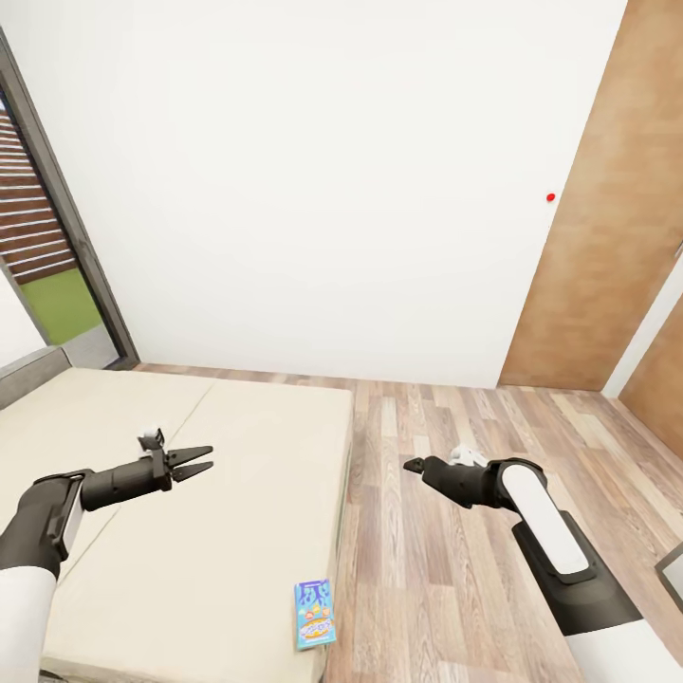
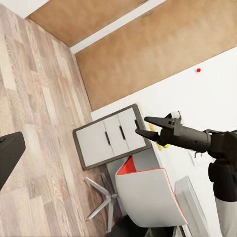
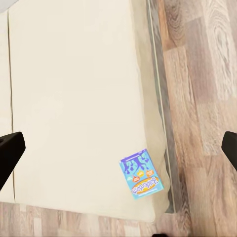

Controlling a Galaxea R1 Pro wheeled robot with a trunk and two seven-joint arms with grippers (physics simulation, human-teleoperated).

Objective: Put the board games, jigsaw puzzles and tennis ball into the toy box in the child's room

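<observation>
Nearest lay the small blue game, flat on the bed at the corner of the beige mattress, just inside the edge that met the wooden floor. From the right wrist view the same box sat near that edge, between the two wide-apart dark fingertips at the frame's sides, so the right pincer was released. It hung over the floor beside the bed, well apart from the box and farther from me than it, its arm bent at the elbow and reaching toward the bed. The left pincer hovered above the mattress, also well apart from the game, its arm stretched level and pointing toward the right arm, jaws parted and holding nothing. In the left wrist view a grey cabinet, a red-and-white chair and part of the counter showed.
</observation>
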